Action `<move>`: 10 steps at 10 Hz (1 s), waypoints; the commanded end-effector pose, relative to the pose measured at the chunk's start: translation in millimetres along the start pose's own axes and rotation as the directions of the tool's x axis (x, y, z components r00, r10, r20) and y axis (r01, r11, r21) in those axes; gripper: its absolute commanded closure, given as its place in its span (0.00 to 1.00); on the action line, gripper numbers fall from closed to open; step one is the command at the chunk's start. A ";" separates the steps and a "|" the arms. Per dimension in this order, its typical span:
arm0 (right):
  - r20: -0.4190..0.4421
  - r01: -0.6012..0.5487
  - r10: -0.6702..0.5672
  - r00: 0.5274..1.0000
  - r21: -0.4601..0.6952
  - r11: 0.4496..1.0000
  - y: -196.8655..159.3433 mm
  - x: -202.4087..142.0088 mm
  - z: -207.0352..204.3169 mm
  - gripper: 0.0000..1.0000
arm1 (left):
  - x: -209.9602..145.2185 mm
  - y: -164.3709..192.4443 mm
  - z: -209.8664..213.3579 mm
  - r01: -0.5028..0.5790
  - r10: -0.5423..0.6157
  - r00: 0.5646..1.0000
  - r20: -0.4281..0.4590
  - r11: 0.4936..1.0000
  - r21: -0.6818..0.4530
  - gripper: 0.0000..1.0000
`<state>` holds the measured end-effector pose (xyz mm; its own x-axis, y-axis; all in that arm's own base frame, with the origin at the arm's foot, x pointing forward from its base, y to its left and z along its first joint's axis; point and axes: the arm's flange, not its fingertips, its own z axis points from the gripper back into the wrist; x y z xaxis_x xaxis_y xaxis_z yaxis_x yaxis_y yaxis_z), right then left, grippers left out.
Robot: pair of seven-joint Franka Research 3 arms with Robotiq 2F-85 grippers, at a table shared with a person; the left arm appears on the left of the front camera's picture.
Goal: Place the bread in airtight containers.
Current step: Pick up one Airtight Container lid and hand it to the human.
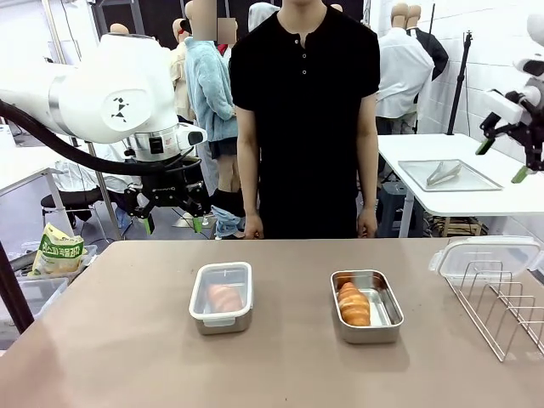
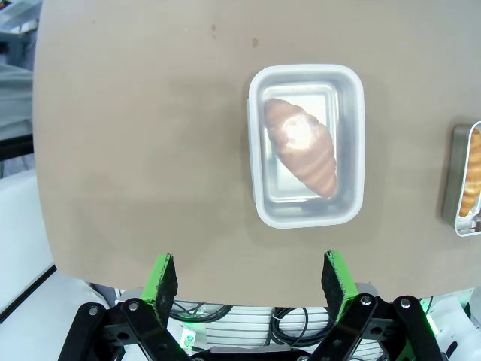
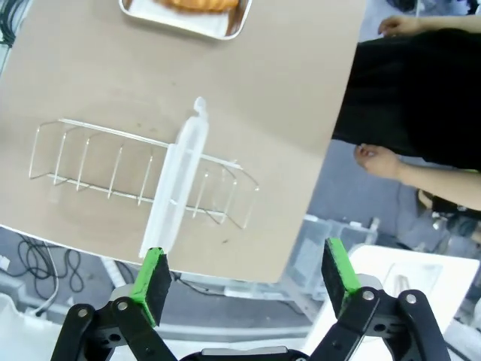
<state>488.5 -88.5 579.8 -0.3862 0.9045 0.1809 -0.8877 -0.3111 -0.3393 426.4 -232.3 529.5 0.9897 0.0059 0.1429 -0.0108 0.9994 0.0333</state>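
I have my left arm raised over the far-left part of the desk [image 1: 127, 340], its wrist bent so the left jaws [image 1: 172, 223] hang downward, spread wide and holding nothing. Through the left wrist camera the green pads [image 2: 162, 274] stand far apart, and ahead of them, nearer the right-hand pad, sits the lidded container [image 2: 307, 145] with 1 croissant [image 2: 301, 145] lying diagonally inside under the clear lid. It is well clear of the jaws, nothing touching it. From the front this container [image 1: 222, 297] lies below and to the right of the left jaws.

My right arm is held high at the right edge, off beyond the desk's side, with the right jaws [image 1: 503, 160] also wide open and empty. In the right wrist camera, a wire rack [image 3: 143, 177] lies ahead of these jaws with a clear lid [image 3: 176, 180] resting across it, closest to the left-hand pad. Farther ahead is the open container [image 3: 188, 16] holding the 2nd croissant [image 3: 199, 4].

In the front camera the open container [image 1: 367, 305] sits uncovered with its croissant [image 1: 353, 304] inside, between the lidded one and the rack [image 1: 501, 306]. The person [image 1: 304, 119] stands at the far side, both arms hanging.
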 end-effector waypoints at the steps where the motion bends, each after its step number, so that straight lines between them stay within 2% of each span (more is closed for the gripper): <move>1: 0.009 0.045 -0.044 0.999 -0.027 0.999 16.6 7.7 -16.6 0.00 | -0.1 2.0 1.2 -0.002 0.002 1.000 0.001 1.000 -0.004 0.00; 2: 0.022 0.061 -0.061 0.998 -0.017 0.998 25.2 6.4 -25.0 0.00 | -0.1 2.0 1.2 -0.002 0.002 1.000 0.001 1.000 -0.004 0.00; 5: -0.011 0.074 -0.073 0.997 0.050 0.996 33.6 9.8 -45.6 0.00 | -0.1 2.0 1.2 -0.002 0.002 1.000 0.001 1.000 -0.004 0.00; 6: -0.036 0.080 -0.077 0.996 0.091 0.993 36.9 14.5 -55.3 0.00 | -0.1 2.0 1.2 -0.002 0.002 1.000 0.001 1.000 -0.004 0.00; 10: -0.151 0.123 -0.103 0.983 0.126 0.984 48.9 21.4 -78.7 0.00 | -0.1 2.0 1.2 -0.002 0.002 1.000 0.001 1.000 -0.004 0.00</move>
<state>462.5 -63.7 501.3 -0.2869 0.9498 0.1249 -0.9456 -0.2599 -0.1955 426.4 -232.3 529.5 0.9897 0.0059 0.1428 -0.0107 0.9994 0.0334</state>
